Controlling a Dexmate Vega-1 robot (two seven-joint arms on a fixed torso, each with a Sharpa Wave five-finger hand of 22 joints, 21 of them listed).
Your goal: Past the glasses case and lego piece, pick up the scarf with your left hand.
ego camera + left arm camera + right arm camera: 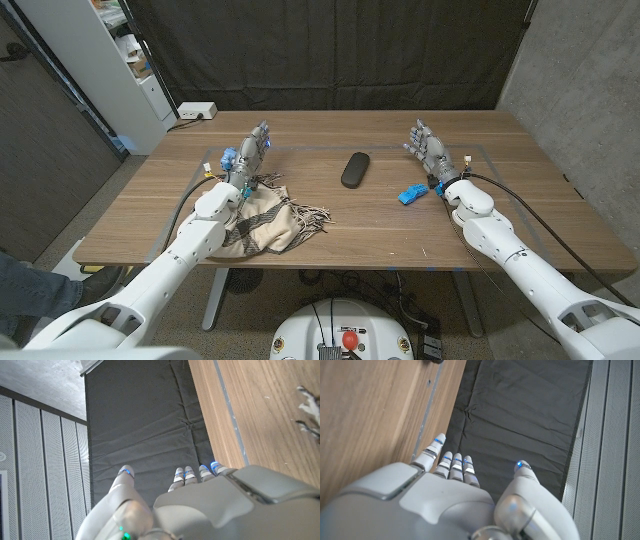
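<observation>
the left hand [253,150] is raised above the table [380,235], fingers apart and holding nothing, just past the far edge of the scarf [268,222]. the beige striped scarf lies crumpled on the table's left side under the left forearm. the black glasses case [354,169] sits mid-table; the blue lego piece [411,194] lies beside the right wrist. the right hand [427,145] stands spread and empty.
</observation>
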